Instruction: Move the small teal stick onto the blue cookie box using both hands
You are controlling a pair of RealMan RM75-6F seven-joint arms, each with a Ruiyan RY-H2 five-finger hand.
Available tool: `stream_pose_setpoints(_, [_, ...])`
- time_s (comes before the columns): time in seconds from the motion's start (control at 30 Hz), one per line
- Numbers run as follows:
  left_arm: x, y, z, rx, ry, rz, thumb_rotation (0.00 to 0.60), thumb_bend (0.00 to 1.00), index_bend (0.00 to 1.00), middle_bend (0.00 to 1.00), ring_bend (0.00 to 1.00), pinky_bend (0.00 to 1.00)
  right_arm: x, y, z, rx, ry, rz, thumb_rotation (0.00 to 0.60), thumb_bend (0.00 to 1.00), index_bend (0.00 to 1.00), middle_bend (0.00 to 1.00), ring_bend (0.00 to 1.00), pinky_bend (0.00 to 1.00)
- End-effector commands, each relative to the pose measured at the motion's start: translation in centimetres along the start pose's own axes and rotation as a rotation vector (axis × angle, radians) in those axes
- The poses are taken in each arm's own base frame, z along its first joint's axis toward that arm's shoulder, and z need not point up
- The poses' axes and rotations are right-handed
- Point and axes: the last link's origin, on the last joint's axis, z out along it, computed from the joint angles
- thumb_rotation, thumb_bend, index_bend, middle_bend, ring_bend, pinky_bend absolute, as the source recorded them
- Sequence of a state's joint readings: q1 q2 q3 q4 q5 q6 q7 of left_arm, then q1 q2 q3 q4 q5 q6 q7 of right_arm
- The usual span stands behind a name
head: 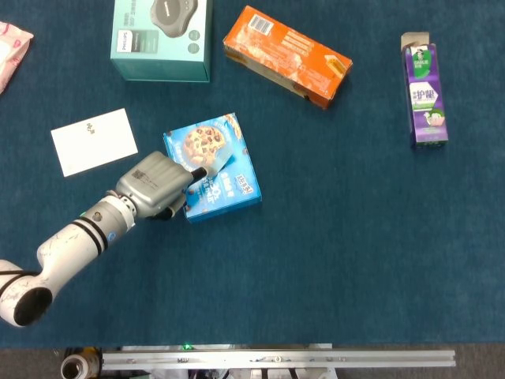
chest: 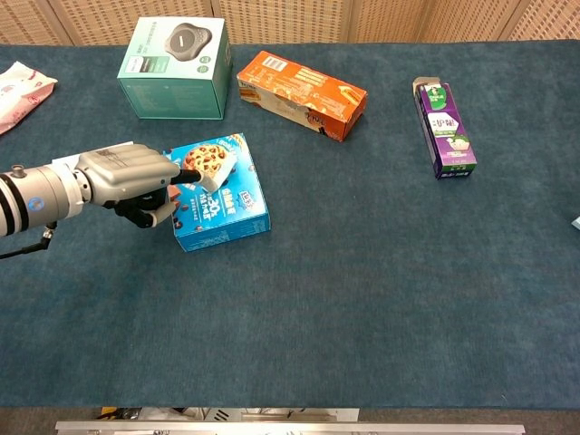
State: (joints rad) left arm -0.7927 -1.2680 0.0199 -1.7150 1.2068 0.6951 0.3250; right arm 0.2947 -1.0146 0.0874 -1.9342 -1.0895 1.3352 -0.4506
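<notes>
Our left hand (chest: 127,177) sits at the left edge of the blue cookie box (chest: 222,201), fingertips pinching the small teal stick (chest: 220,172). The stick lies across the glossy cardboard top, slanting far-right from the hand. Our right hand is out of view.

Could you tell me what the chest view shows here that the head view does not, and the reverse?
Only the chest view shows the woven panels behind the table. Only the head view shows the whole white card. Both show the left robot hand at the blue cookie box with the teal stick lying on it.
</notes>
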Motion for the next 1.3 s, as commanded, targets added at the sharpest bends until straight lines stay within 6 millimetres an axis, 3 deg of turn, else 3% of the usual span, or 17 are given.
stream_pose_setpoints(0.03, [0.02,0.0,-0.03,0.001,0.002,0.0,0.6,0.81,0.14,1.0,1.0,1.0,0.01,0.05,-0.02,-0.002,0.001,0.0,0.6,0.37,0.46,0.65,0.65,0.64])
stream_pose_setpoints(1.3, [-0.46,-0.23,-0.98,0.017,-0.008,-0.016,0.6,0.81,0.14,1.0,1.0,1.0,0.53,0.41,-0.75,-0.01,0.023,0.008,0.6,0.37,0.46,0.65,0.65,0.64])
